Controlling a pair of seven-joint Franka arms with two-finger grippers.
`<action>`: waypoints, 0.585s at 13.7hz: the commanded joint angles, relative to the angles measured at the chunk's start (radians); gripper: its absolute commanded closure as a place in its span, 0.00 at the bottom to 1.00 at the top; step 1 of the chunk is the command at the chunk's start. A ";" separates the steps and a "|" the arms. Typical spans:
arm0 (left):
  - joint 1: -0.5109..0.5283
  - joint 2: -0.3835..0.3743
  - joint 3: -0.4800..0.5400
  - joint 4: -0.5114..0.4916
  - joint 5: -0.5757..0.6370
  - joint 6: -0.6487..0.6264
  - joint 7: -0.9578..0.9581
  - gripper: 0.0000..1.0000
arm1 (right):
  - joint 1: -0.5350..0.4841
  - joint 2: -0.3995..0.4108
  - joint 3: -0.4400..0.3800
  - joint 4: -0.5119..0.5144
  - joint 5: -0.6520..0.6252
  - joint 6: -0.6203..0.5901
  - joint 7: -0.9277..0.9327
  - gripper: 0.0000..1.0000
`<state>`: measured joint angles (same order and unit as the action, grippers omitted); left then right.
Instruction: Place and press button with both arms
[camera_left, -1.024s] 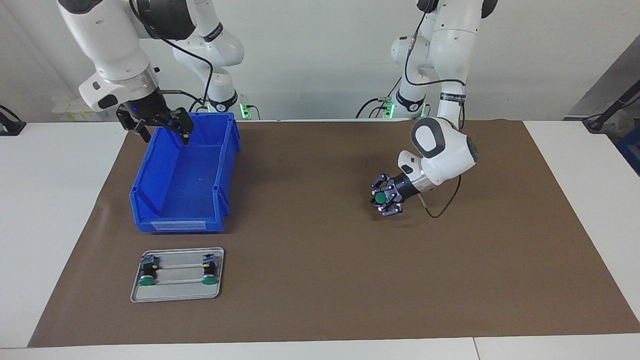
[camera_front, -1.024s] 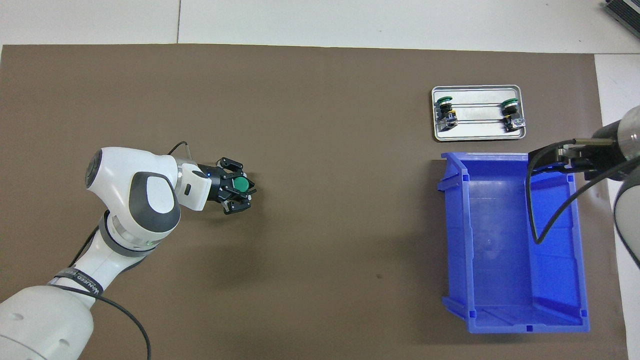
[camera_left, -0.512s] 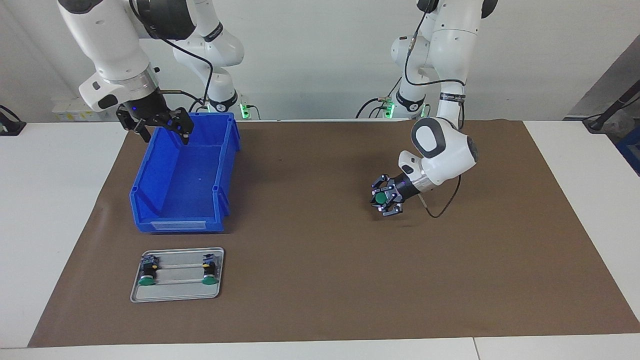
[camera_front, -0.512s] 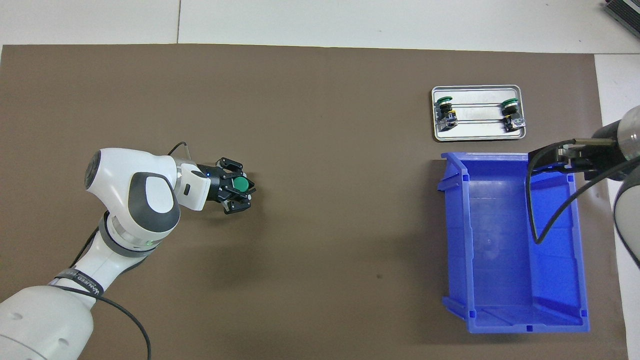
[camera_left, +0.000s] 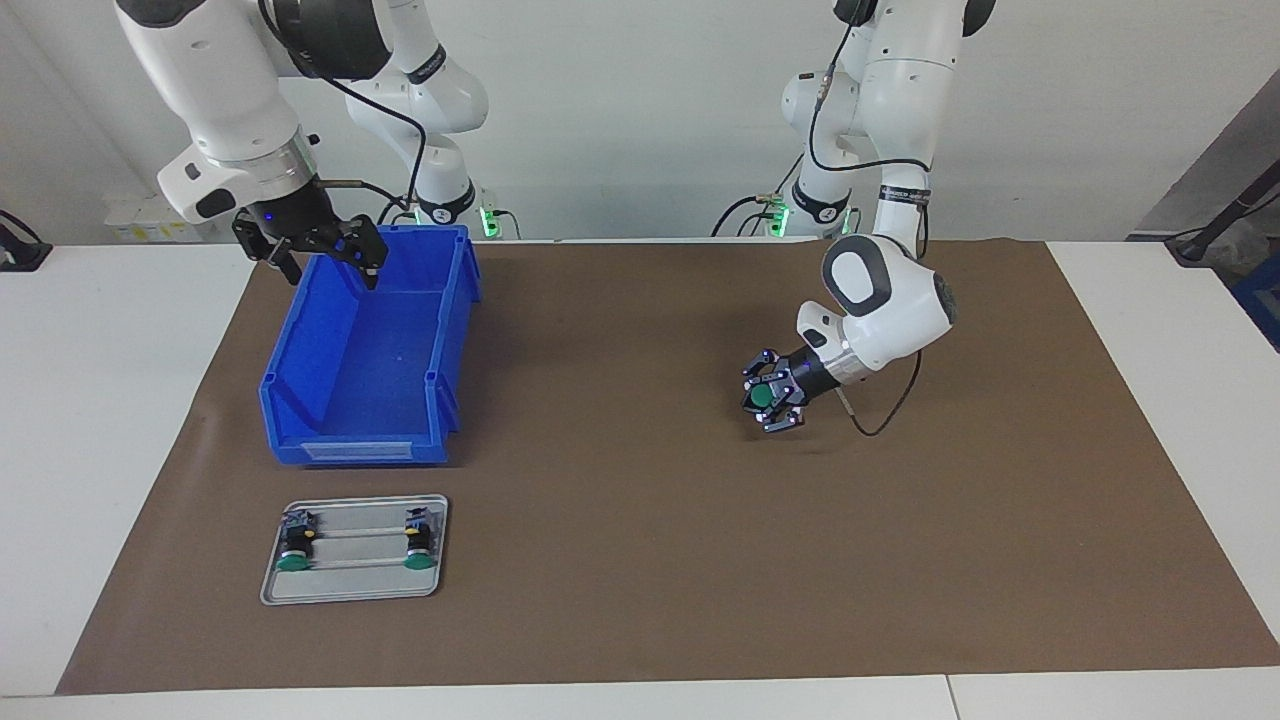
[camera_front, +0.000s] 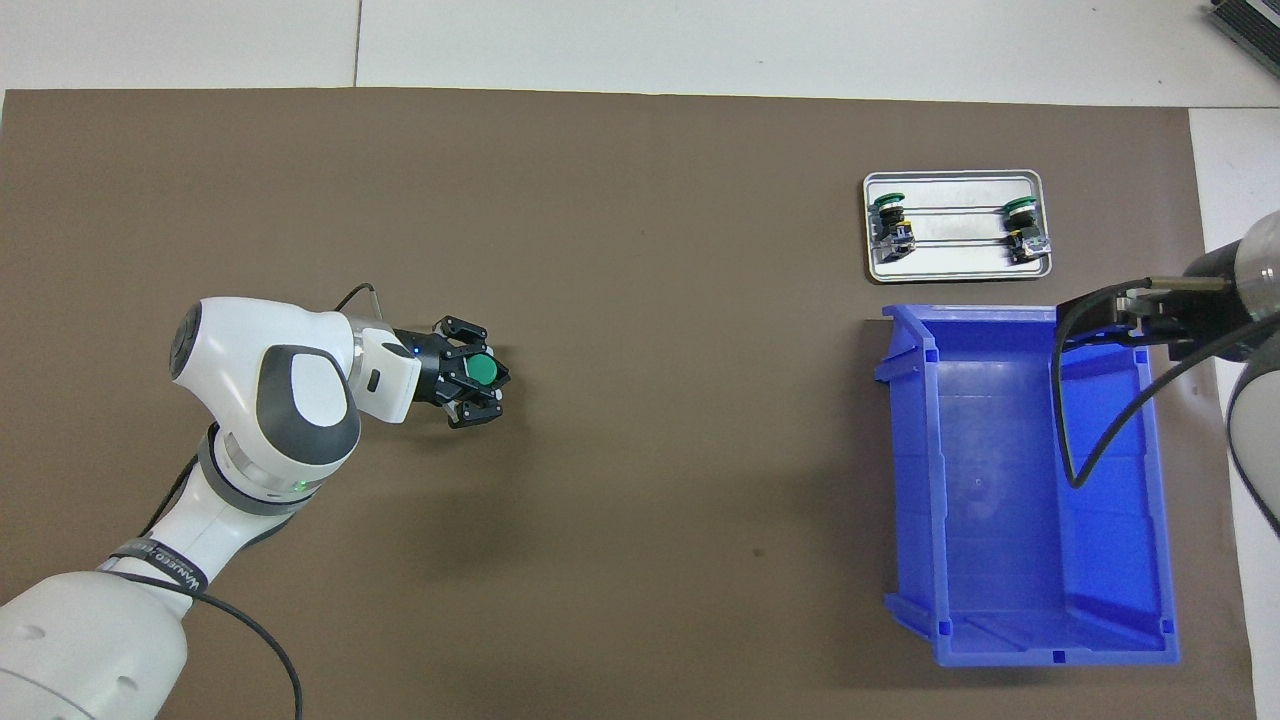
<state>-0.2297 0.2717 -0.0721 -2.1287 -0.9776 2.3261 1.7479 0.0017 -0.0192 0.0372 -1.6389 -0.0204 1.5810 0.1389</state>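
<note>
— Left tool (camera_left: 768, 397) is clamped round the button (camera_left: 762, 396), green cap facing out, low over the brown mat (camera_left: 640, 560), well apart from the blue bin (camera_left: 365, 350).

— And the right tool (camera_left: 315, 258)?

— Spread wide, waiting over the blue bin's rim. So: picked up, I'd say; placing and pressing remain.

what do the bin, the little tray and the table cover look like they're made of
Blue bin: probably moulded plastic, smooth with a slight sheen, uniform colour and ribbed corners.
Tray: looks like metal, silver-grey with a dull brushed shine and a rolled rim.
Brown cover: matte, thin and flat, possibly paper or a mat; cannot tell which.
</note>
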 joint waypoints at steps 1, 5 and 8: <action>0.004 -0.026 0.000 -0.040 -0.021 0.012 0.042 0.97 | -0.011 -0.027 0.009 -0.032 0.016 0.017 -0.018 0.00; 0.004 -0.029 -0.002 -0.051 -0.044 0.012 0.068 0.98 | -0.011 -0.027 0.009 -0.032 0.016 0.017 -0.018 0.00; 0.007 -0.042 0.000 -0.080 -0.124 0.013 0.155 0.98 | -0.011 -0.027 0.009 -0.032 0.016 0.017 -0.018 0.00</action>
<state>-0.2296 0.2687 -0.0715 -2.1465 -1.0463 2.3261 1.8264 0.0017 -0.0192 0.0372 -1.6389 -0.0204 1.5810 0.1389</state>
